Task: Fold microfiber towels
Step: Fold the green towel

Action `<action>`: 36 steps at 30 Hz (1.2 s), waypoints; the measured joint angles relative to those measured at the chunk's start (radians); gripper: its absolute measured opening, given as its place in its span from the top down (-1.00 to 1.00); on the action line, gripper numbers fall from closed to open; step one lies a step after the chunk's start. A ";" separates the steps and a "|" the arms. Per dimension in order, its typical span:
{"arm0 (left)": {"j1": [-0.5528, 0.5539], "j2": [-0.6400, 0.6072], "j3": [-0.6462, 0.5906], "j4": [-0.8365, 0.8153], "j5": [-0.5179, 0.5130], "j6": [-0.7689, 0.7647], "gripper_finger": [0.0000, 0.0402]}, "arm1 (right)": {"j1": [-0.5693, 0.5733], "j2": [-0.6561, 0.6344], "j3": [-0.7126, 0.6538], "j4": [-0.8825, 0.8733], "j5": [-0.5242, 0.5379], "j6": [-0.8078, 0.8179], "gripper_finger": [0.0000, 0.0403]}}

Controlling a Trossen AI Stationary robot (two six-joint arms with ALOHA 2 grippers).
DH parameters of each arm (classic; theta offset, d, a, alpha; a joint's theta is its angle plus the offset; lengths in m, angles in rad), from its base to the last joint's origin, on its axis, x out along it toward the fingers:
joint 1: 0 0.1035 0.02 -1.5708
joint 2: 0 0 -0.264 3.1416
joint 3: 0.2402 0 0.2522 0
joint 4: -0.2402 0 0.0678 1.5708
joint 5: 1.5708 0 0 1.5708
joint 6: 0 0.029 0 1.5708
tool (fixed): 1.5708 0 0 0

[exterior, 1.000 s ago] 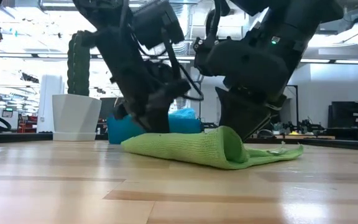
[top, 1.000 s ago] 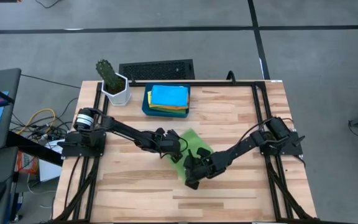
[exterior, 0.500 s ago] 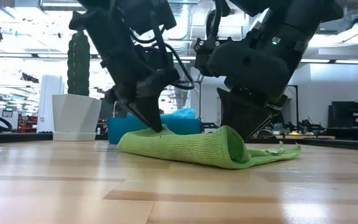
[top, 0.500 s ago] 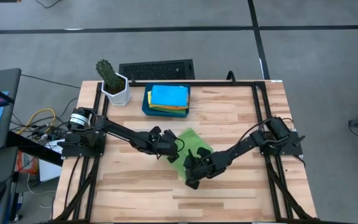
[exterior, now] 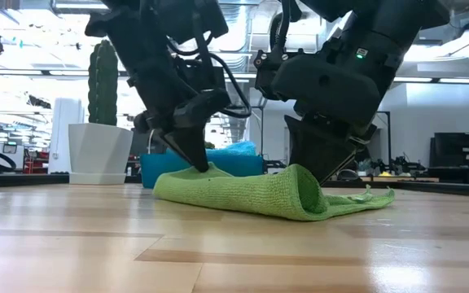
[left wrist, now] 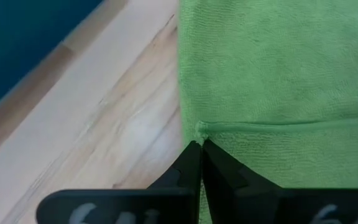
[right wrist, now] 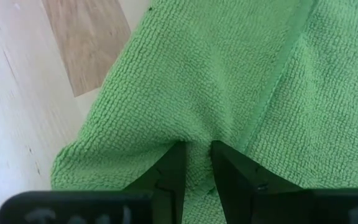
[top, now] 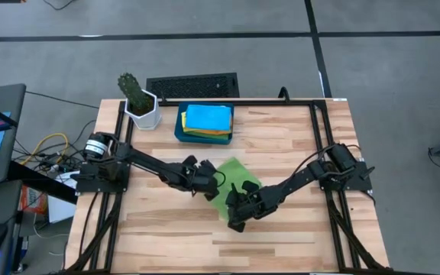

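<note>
Your left gripper (left wrist: 201, 146) pinches the folded green microfiber towel (top: 234, 186) mid-tabletop (top: 281, 137), the right gripper's jaws part open on it, the teal tray (top: 180, 128) of stacked towels and potted cactus (top: 137, 99) standing well behind.

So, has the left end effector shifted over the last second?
Yes. The left end effector rose slightly, lifting the green towel's edge.

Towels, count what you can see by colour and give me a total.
Green towel, on the table, pinched by the left gripper: 1
Sky-blue towel, top of the stack in the teal tray: 1
Yellow towel, edge showing: 1
Orange towel, edge showing: 1
Total: 4
</note>
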 joint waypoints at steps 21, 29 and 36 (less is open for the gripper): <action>0.098 -0.183 -0.002 -0.162 0.132 -0.007 -0.02 | 0.000 0.000 -0.001 0.000 -0.001 -0.009 0.49; 0.007 -0.381 -0.311 0.391 0.230 0.008 0.42 | -0.001 0.000 -0.001 -0.001 -0.001 -0.026 0.49; -0.022 -0.327 -0.493 0.715 0.289 -0.013 0.96 | -0.001 0.000 -0.001 -0.002 -0.003 -0.027 0.49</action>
